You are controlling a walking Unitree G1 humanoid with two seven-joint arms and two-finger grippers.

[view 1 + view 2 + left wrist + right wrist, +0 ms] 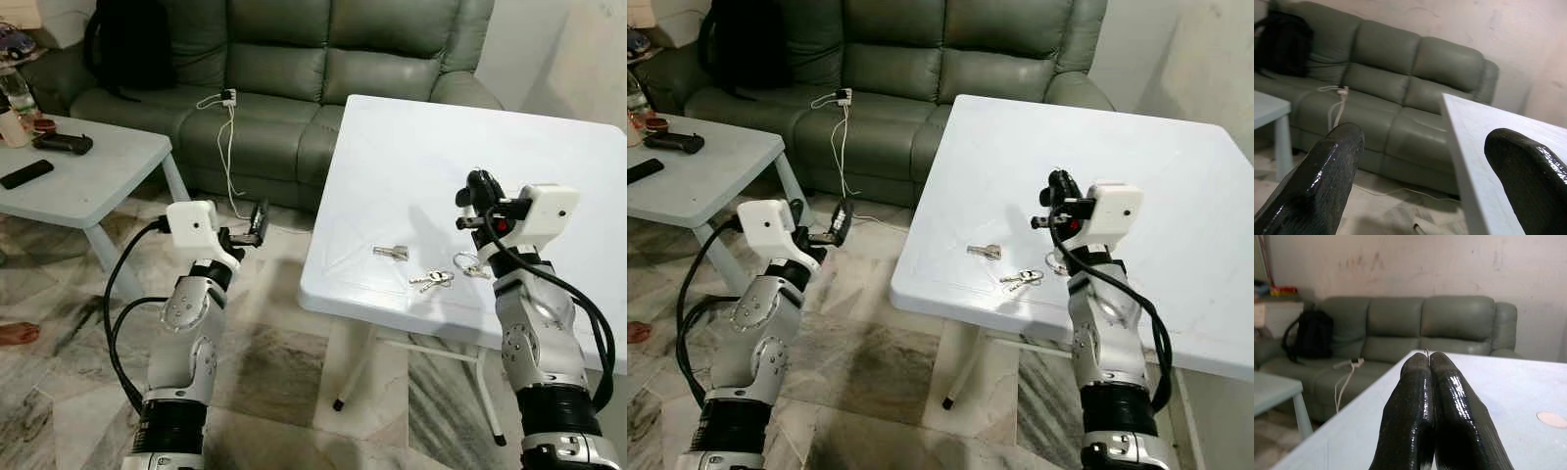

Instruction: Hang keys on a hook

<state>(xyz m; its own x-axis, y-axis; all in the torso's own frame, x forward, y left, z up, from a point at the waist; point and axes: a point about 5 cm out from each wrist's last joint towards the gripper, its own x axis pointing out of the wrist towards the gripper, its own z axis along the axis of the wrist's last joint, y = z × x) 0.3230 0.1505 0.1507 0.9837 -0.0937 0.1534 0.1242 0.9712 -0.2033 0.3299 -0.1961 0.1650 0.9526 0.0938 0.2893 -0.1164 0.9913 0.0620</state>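
A home living room is indicated. A green leather sofa (294,88) is set along the top of the frame, with a black backpack (127,44) and a white charger cable (227,127) left on it. A remote (26,173) is seen on a low table (108,171) at upper left. The floor (274,392) is marble-tiled.

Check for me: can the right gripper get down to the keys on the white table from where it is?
Probably yes. The right gripper, fingers shut, hovers above the white table just behind the keys; nothing lies between them.
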